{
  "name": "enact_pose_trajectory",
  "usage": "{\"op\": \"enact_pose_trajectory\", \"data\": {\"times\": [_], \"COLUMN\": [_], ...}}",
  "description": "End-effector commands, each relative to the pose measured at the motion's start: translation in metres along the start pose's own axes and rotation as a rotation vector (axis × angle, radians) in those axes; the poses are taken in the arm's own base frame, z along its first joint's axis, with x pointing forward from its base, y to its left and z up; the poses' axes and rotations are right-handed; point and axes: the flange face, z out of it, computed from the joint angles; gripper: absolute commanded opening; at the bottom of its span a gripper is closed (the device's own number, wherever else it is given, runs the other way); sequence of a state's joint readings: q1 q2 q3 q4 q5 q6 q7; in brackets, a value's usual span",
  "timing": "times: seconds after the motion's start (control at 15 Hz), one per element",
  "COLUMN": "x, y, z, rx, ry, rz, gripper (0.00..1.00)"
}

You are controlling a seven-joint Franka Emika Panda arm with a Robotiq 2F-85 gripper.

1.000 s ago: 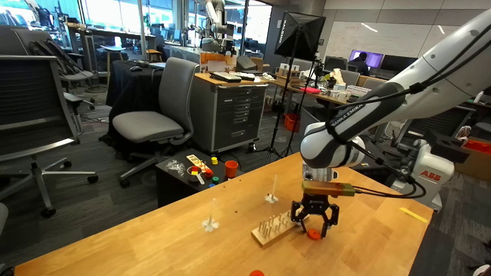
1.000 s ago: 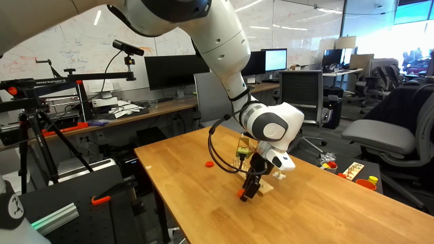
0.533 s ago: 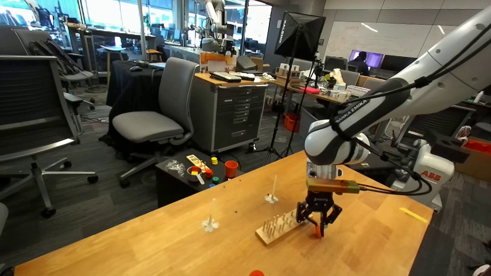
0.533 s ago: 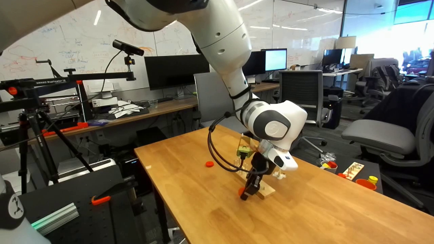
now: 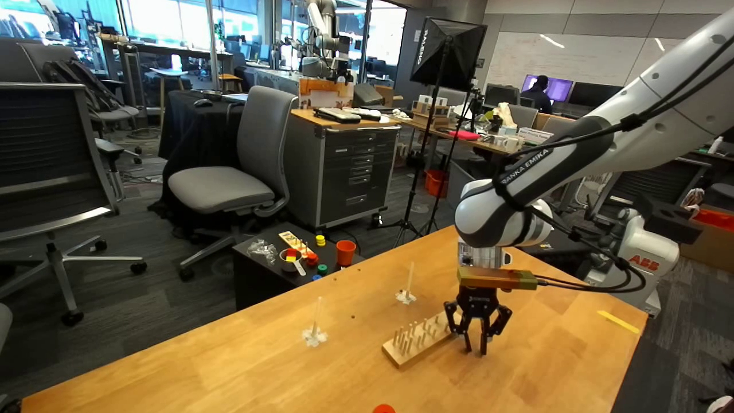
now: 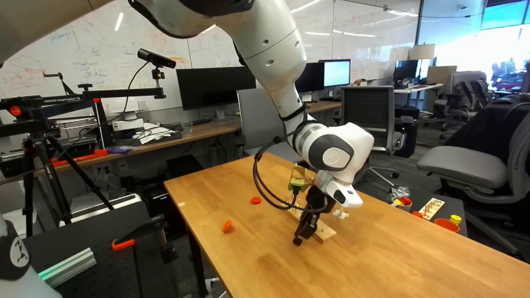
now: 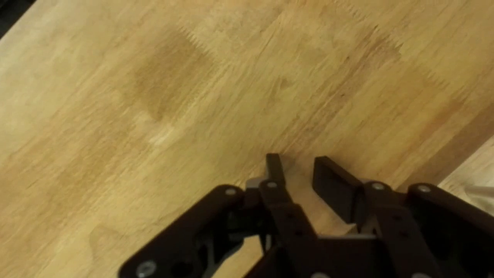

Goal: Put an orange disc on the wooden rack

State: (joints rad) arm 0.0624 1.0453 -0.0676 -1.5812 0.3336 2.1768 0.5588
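So far, nothing seems put on the wooden rack point(image 5: 421, 344). The gripper point(image 5: 476, 351) is a bit apart, holding nothing. A tipped orange disc point(image 6: 227, 226) and a flat orange disc point(image 6: 256, 200) sit away from it on the desk point(image 6: 331, 269), so grabbing and placing look left to do

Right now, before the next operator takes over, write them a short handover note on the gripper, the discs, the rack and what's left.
Gripper: partly open, empty, low beside the wooden rack.
Tipped orange disc: away from the gripper, possibly rolling.
Flat orange disc: lying on the table.
Rack: on the table, partly hidden by the gripper; no disc visible on it.
Done: no disc visibly placed.
Left: grasp a disc, then set it on the rack.
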Motion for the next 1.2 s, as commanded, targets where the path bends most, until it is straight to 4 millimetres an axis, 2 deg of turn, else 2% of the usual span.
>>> {"op": "enact_pose_trajectory", "data": {"times": [0.0, 0.33, 0.6, 0.87, 1.13], "x": [-0.004, -0.007, -0.017, -0.041, -0.072], "y": [-0.005, -0.01, -0.021, -0.045, -0.064], "z": [0.003, 0.005, 0.007, 0.012, 0.025], "rx": [0.004, 0.006, 0.014, -0.016, -0.136], "ry": [-0.004, -0.01, -0.038, -0.049, -0.054], "rz": [-0.005, -0.017, -0.059, -0.123, -0.196], "gripper": [0.64, 1.0, 1.0, 1.0, 1.0]}}
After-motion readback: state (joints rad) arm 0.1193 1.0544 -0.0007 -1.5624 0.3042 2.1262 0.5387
